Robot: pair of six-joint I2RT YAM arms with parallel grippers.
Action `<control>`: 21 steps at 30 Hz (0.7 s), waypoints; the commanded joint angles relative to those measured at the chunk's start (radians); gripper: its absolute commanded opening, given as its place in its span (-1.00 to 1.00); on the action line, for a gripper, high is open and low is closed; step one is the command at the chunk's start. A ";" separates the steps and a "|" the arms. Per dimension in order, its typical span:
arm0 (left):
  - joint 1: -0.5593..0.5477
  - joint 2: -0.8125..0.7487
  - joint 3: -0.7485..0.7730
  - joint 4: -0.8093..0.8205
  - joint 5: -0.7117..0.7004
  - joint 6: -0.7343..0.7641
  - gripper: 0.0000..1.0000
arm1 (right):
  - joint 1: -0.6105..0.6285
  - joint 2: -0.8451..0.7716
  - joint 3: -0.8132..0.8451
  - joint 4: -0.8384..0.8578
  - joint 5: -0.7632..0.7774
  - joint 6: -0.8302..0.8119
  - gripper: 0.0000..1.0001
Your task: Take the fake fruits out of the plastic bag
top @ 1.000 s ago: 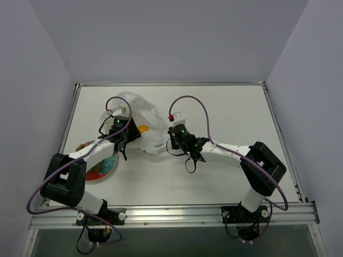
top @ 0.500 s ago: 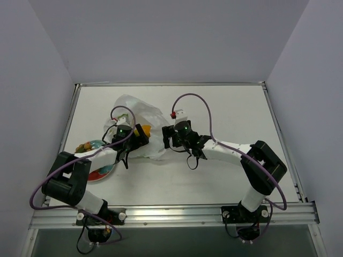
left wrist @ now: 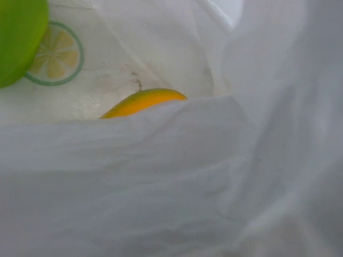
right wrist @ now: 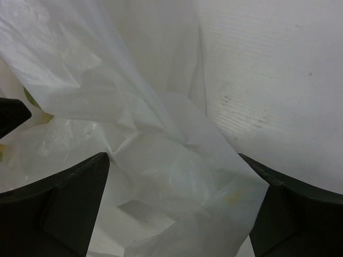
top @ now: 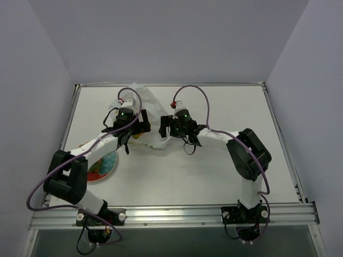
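The white plastic bag [top: 146, 107] lies crumpled at the back middle of the table, between both grippers. My left gripper [top: 141, 125] is pushed into its left side and its jaws look spread. In the left wrist view, bag folds [left wrist: 177, 176] hide the fingers, and beyond them lie a yellow-orange fruit [left wrist: 143, 101] and a lime green fruit [left wrist: 16, 37]. My right gripper [right wrist: 174, 206] is open, and its black fingers [right wrist: 59, 209] stand wide on either side of loose bag plastic [right wrist: 166, 160] without pinching it.
A teal and red plate [top: 114, 162] sits at the front left, partly under my left arm. A lemon print [left wrist: 56, 53] marks the bag. Purple cables loop above both wrists. Metal rails edge the table.
Both arms have moved toward the back of the table and into the bag. Both grippers have opened. The bag has been bunched up and shifted toward the back.
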 commanded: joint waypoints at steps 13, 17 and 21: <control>0.060 0.236 0.221 -0.150 0.126 0.176 0.92 | -0.027 -0.032 0.019 0.027 -0.039 -0.025 0.43; 0.083 0.228 0.161 -0.012 0.180 0.132 0.92 | -0.028 -0.054 0.003 0.024 -0.025 -0.031 0.41; 0.108 0.243 0.155 0.005 0.207 0.107 0.94 | -0.027 -0.052 0.001 0.017 -0.026 -0.031 0.40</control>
